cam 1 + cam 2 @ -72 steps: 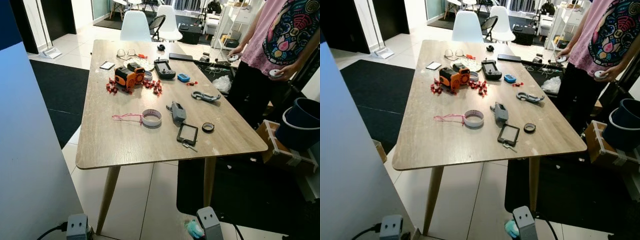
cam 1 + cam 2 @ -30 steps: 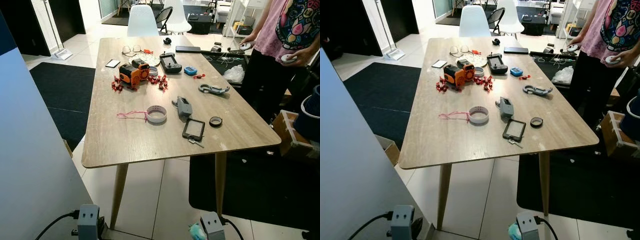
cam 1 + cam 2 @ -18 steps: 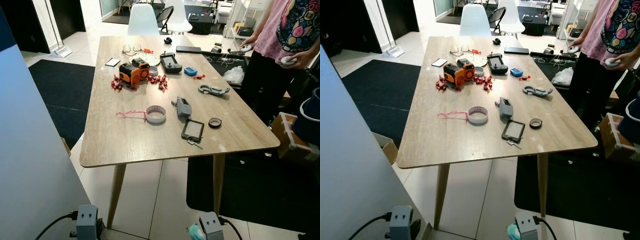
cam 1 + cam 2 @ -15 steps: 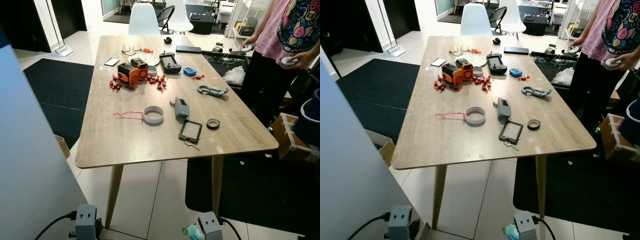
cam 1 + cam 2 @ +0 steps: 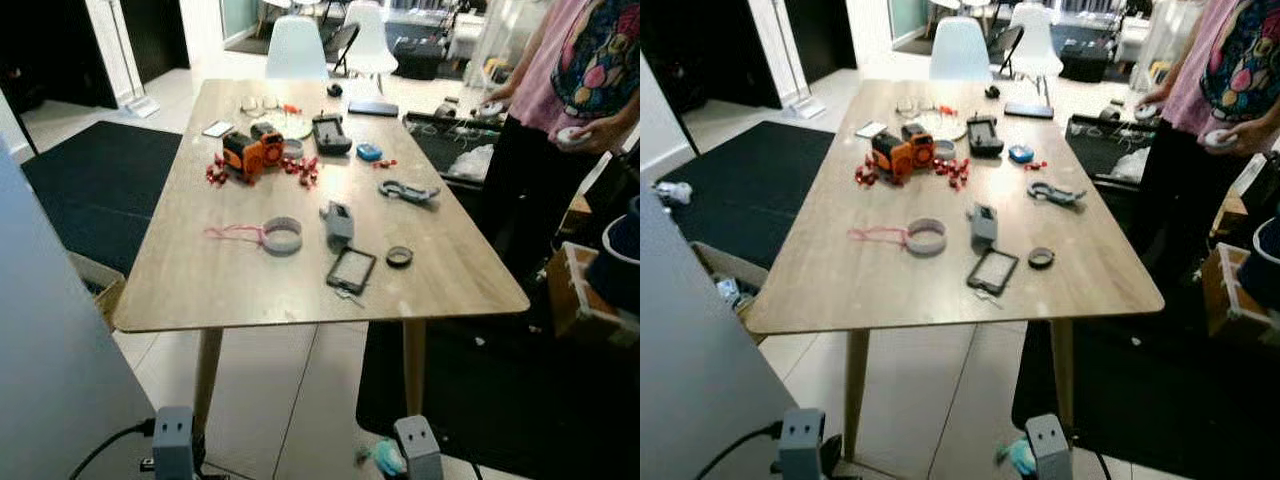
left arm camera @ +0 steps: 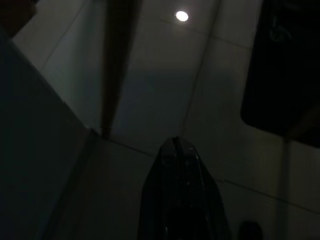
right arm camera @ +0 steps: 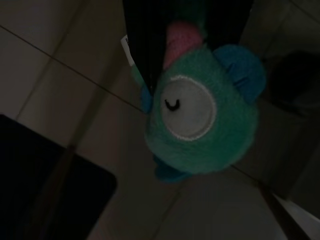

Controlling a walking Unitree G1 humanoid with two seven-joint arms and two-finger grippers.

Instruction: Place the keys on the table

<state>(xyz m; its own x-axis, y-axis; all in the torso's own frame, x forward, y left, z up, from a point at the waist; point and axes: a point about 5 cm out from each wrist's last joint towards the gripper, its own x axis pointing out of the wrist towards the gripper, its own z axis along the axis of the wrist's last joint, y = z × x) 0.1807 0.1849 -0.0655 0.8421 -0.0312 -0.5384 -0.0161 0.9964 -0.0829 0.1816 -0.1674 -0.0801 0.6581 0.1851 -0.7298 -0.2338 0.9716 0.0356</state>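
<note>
- Two head views show one scene. A long wooden table [image 5: 220, 290] stands ahead on slim, splayed legs. It carries loose clutter: a tape roll [image 5: 282, 236], an orange device [image 5: 246, 151] and a black framed case [image 5: 350, 269].
- Bare wood lies along the table's near edge and near left corner, which looks the likeliest spot for a drop.
- A person [image 5: 580, 70] stands at the table's right side, and a white chair [image 5: 296, 48] sits at the far end. The tiled floor [image 5: 290, 400] has a dark rug [image 5: 80, 180] on the left.
- Low in the right eye view, a teal tuft of the plush key charm [image 5: 1018, 457] shows beside the right arm, well short of the table.
- Left wrist view is very dark. The left gripper [image 6: 177, 145] has its fingers pressed together with nothing between them, hanging idle over floor tiles.
- Right wrist view shows the right gripper [image 7: 182, 35] clamped on the top of the plush key charm, a round teal toy with a pink ear and a stitched eye. It dangles over the tiles. I cannot make out any metal keys.
- My judgement is that the charm is light, soft and squashy. It will swing freely and may cling to the fingers on release. The grip near its top seems sound, and lowering it close to the wood before letting go should stop it rolling.
</note>
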